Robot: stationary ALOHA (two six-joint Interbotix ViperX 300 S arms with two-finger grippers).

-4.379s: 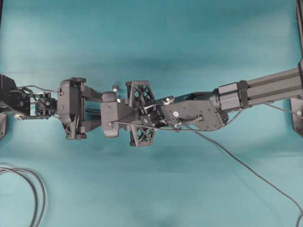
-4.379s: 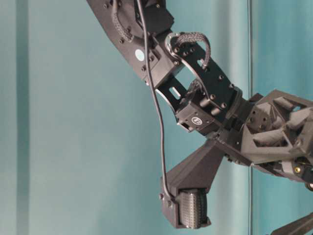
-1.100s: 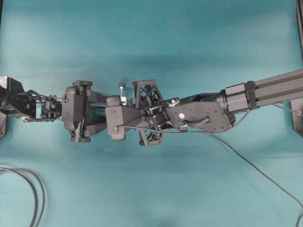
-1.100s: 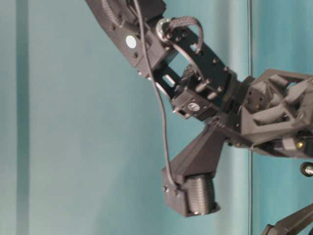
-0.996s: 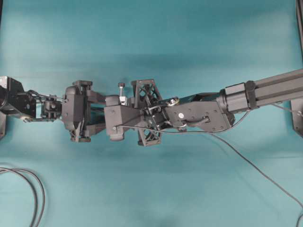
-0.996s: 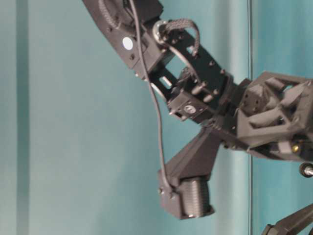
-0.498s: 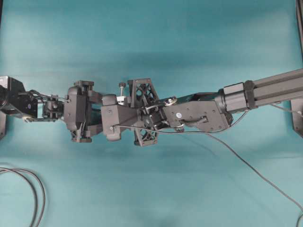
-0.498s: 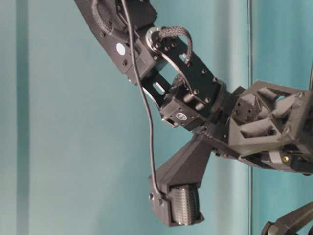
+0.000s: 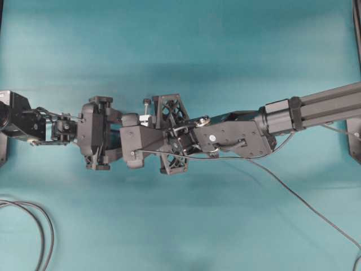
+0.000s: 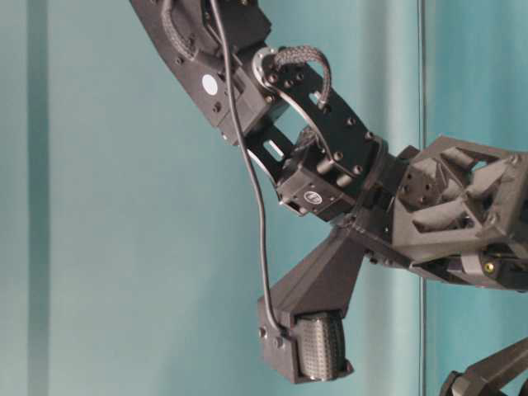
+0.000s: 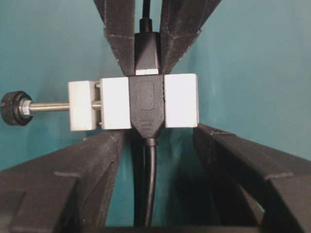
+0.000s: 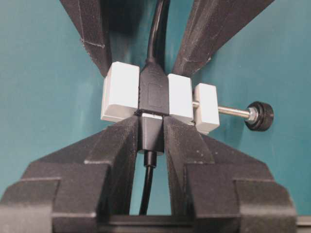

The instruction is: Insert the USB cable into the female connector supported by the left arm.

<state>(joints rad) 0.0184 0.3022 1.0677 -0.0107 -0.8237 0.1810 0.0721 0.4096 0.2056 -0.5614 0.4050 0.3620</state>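
Note:
The female connector (image 11: 180, 99) is a white block with a black band; its pin ends in a dark ball (image 11: 12, 108). My left gripper (image 11: 158, 131) has its wide-set fingers (image 11: 92, 160) against the block's corners, holding it above the table. The USB cable's dark plug (image 12: 150, 136) sits between the pads of my right gripper (image 12: 151, 121), which is shut on it. Only a thin silvery strip of the plug (image 11: 147, 48) shows at the block's edge. From overhead, only the ball (image 9: 146, 102) and a bit of white peek out between the two arms.
Black looped cables (image 9: 39, 226) lie at the lower left of the teal table. A thin cable (image 9: 304, 200) trails from the right arm (image 9: 316, 107) toward the lower right corner. The right wrist camera (image 10: 305, 346) hangs low in the table-level view.
The right arm has hardly moved. Both grips look the same as before.

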